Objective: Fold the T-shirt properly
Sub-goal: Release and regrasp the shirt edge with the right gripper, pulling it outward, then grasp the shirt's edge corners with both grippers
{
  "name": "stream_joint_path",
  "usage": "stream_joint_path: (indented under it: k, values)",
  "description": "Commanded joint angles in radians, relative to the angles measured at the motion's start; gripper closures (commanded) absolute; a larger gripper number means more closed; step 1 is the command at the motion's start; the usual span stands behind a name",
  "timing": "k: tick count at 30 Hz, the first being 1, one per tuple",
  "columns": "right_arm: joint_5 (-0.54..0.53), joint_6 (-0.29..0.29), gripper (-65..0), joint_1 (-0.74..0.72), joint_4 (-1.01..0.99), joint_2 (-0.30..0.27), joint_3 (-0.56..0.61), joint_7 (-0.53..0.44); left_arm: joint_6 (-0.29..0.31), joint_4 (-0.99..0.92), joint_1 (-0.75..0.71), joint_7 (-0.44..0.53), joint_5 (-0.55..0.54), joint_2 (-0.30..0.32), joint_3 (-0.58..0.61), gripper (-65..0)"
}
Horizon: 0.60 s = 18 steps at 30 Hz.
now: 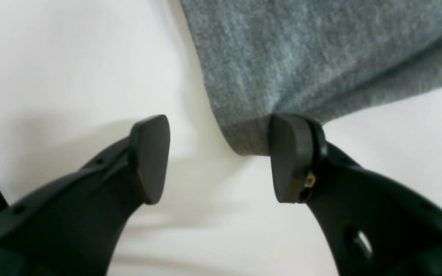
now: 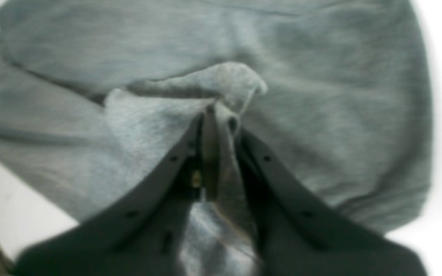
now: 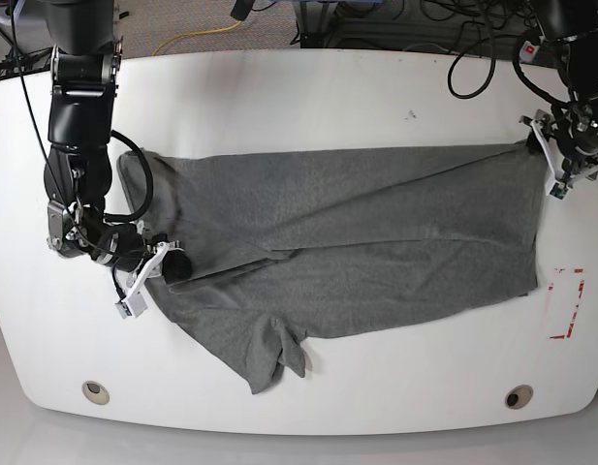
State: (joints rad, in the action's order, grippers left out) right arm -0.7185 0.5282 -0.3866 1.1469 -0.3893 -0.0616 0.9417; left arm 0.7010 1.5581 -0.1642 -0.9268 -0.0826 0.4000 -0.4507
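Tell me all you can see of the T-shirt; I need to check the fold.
The T-shirt is plain heather-grey knit, soft and wrinkled, lying lengthwise on the white table with one long side folded over. The right claw pinches a bunched fold. The left claw stands open at a corner.

Heather-grey T-shirt (image 3: 347, 242), plain and unprinted, flecked lighter and darker in the weave, paler on the turned-up fold seen from the right wrist. Glossy white table (image 3: 308, 97) beneath, with a red dashed rectangle (image 3: 566, 303) marked near one edge and two small grey round holes (image 3: 96, 391) along the front. Matte black grippers, left (image 1: 219, 159) and right (image 2: 221, 126), a small brass-coloured fitting beside one left pad. Yellow cable (image 3: 197, 37) behind the table.
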Motion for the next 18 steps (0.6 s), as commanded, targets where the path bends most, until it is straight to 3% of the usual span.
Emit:
stream_joint_path:
  k: [1,5,7,11,18]
  values:
    - [0.044,0.007,-26.5,-0.031,0.012,-0.004,-0.007,-0.023,-0.003,0.012,0.008,0.004,0.001,0.035,-0.007,-37.8]
    - [0.087,0.007,-49.8,-0.027,0.045,-0.007,-0.008,-0.023,-0.003,0.015,0.010,0.004,-0.003,0.037,-0.007,-37.8]
    - [0.089,0.007,-55.5,-0.012,0.068,-0.023,-0.014,-0.022,-0.003,0.017,0.015,0.004,-0.003,0.037,-0.007,-37.8]
    - [0.089,0.005,-55.2,0.077,0.169,-0.043,-0.097,-0.005,-0.003,0.021,0.018,0.004,-0.004,0.035,-0.010,-37.8]
    - [0.089,0.005,-51.2,0.274,0.359,-0.041,-0.300,0.112,-0.003,0.046,0.050,0.001,-0.035,0.030,-0.032,-37.8]
